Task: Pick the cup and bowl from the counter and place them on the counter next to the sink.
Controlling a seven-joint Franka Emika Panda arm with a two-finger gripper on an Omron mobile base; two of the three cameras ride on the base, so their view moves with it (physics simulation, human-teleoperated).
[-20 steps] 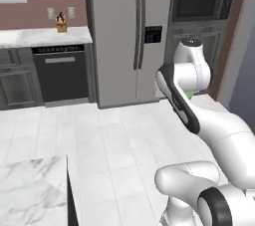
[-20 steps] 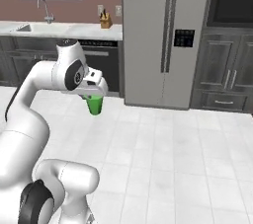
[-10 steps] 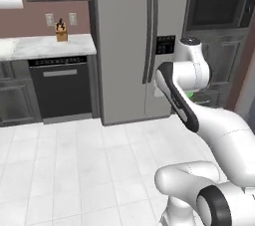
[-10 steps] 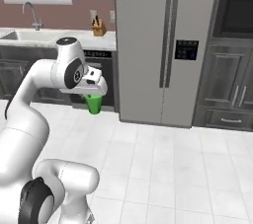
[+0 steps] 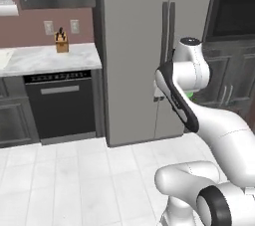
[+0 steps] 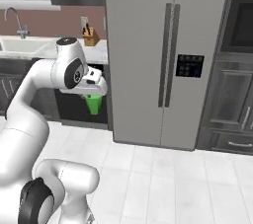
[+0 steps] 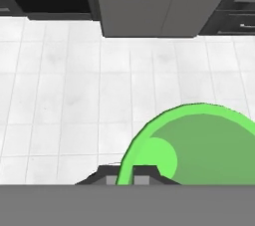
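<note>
The whole scene has slid across both base views since a second ago: the fridge (image 6: 168, 55) now stands larger, and the sink (image 6: 20, 45) with its tap has come closer in at the left of the right base view. That is the base driving and turning, not the things moving, so the robot appears to be carrying its load toward the counter (image 6: 49, 50) beside the sink. The gripper (image 7: 128, 172) is pinched together on the rim of a green cup (image 6: 94, 103), which hangs below the hand, in front of the dishwasher (image 5: 60, 103) just left of the fridge. By my reckoning the cup is mid-transport and the bowl is yet to be fetched. The hand view looks straight down into the cup's open mouth, with white floor tiles (image 7: 74, 95) beyond it and the fridge's base at the top, showing the grip is on the rim. The right base view adds the sink and the knife block (image 6: 90, 36) left of the fridge. The left base view shows the counter stretch left of the fridge, and only a sliver of green behind the arm.
</note>
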